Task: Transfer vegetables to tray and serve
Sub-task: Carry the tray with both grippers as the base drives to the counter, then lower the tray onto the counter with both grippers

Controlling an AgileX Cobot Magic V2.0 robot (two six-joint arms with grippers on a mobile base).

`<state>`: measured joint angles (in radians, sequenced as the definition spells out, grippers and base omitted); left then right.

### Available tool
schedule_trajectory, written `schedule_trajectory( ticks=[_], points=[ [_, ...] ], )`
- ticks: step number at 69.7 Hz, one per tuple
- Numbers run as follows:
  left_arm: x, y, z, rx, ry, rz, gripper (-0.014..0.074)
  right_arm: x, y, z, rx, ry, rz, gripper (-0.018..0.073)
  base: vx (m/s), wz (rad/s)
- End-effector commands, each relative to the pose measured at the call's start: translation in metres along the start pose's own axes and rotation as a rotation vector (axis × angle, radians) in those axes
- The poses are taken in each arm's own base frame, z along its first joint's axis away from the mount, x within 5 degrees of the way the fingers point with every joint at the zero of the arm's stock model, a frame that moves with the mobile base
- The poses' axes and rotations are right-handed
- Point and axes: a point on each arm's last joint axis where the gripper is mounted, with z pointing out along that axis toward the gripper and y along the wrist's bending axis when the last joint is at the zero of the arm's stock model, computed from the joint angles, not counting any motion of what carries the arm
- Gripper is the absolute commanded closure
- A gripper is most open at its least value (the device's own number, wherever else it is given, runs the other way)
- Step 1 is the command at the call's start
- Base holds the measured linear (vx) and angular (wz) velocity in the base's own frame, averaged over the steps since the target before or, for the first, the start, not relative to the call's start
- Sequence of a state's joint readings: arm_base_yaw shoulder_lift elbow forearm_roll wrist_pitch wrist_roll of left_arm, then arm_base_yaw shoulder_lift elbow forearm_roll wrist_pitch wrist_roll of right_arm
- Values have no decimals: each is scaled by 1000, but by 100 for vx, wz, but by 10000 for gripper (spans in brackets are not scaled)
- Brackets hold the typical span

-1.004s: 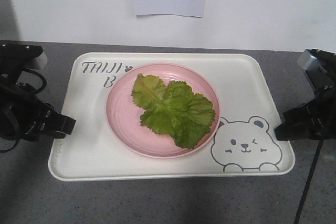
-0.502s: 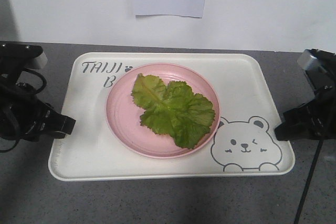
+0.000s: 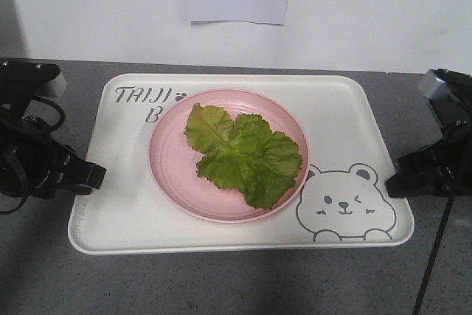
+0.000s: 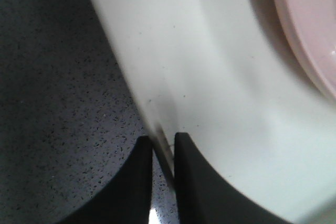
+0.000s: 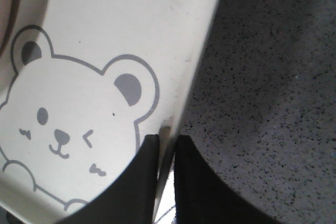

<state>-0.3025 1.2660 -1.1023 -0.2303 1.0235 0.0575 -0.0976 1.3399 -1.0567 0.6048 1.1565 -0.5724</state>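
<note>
With both the left gripper point(image 4: 163, 145) and right gripper point(image 5: 168, 145) pinched thinly on the tray point(image 3: 346, 116) rims, an uneven lift risked sliding the plate point(image 3: 173, 175) of vegetables point(image 3: 243, 154).

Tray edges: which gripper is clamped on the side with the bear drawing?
The right gripper. Its fingers pinch the tray rim right beside the winking bear; the left gripper holds the plain opposite rim, nearer the pink plate.
</note>
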Motion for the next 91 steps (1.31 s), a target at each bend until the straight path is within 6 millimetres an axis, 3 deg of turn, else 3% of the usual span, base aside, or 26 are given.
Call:
schedule_trajectory(
  ticks=[1,78,91],
  points=[
    [-8,-12,-15,68,-112,26,602,-5,21,-12,-105,-62,-52,562,0,0],
    [-11,-12,-15,65,-137,33,602,-5,21,-12,-105,-63,-55,562,0,0],
    [-18,-8,1,56,-119,26,602,-7,16,-8,-81,-56,12,562,0,0]
  ],
)
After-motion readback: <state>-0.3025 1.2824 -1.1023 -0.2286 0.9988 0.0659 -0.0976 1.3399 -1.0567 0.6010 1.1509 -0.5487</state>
